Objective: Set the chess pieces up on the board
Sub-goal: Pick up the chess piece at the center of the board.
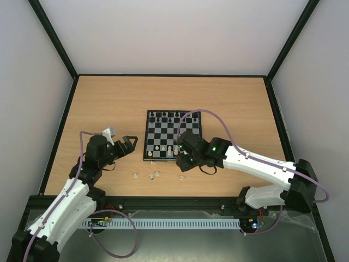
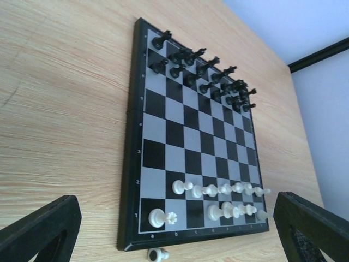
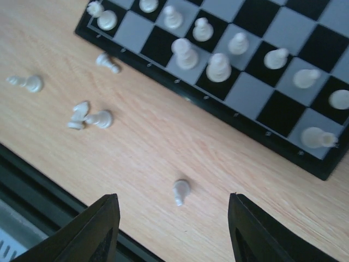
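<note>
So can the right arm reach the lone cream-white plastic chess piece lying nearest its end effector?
Probably yes: the cream-white chess piece lies on wood under the open right end effector, nothing between.

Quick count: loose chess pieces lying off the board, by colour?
White pieces: 5
Black pieces: 0 loose; those in view stand on the board
Total: 5

Wooden table [image 1: 109, 98], plain white walls [image 1: 174, 33]
</note>
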Tool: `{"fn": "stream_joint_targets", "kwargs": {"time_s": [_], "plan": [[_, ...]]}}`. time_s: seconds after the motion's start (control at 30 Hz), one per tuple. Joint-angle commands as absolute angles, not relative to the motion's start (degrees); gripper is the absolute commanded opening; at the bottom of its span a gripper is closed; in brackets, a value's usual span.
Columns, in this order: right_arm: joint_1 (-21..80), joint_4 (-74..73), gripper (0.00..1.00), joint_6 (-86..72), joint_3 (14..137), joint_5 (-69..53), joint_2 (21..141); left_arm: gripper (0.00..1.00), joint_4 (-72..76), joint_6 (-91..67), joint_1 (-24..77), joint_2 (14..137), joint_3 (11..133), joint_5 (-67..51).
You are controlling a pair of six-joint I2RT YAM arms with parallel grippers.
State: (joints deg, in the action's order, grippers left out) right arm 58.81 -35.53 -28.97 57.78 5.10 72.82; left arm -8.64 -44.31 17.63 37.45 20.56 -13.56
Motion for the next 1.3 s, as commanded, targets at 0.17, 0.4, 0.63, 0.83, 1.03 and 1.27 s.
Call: {"fn": "stream_joint_targets", "kwargs": {"time_s": [0.17,0.4,0.63,0.83,1.03,1.27], "plan": [[66.8,-32.0,0.49,-32.3,58.7,6.1,79.4,0.99,-15.2,-46.8,19.1,29.2,21.1,-13.5],[68.7,-29.0,0.45,-32.0,63.0,6.2,90.3,1.00,-22.1,-45.4,19.1,23.7,26.7,-7.5],[68.9,-28.1,0.39,-31.1,69.7,5.9,99.8,0.99,-24.1,-44.6,19.1,19.4,31.2,-2.7],[69.4,-29.4,0.35,-30.2,74.9,5.6,104.9,0.99,-24.2,-44.3,19.1,19.3,32.3,-2.8],[70.0,-30.5,0.30,-30.1,76.6,5.8,107.4,0.99,-24.8,-43.8,19.2,19.4,32.4,-2.6],[71.0,-33.1,0.28,-31.2,76.8,8.3,108.7,0.99,-24.4,-43.9,19.1,19.0,31.8,-2.9]]}}
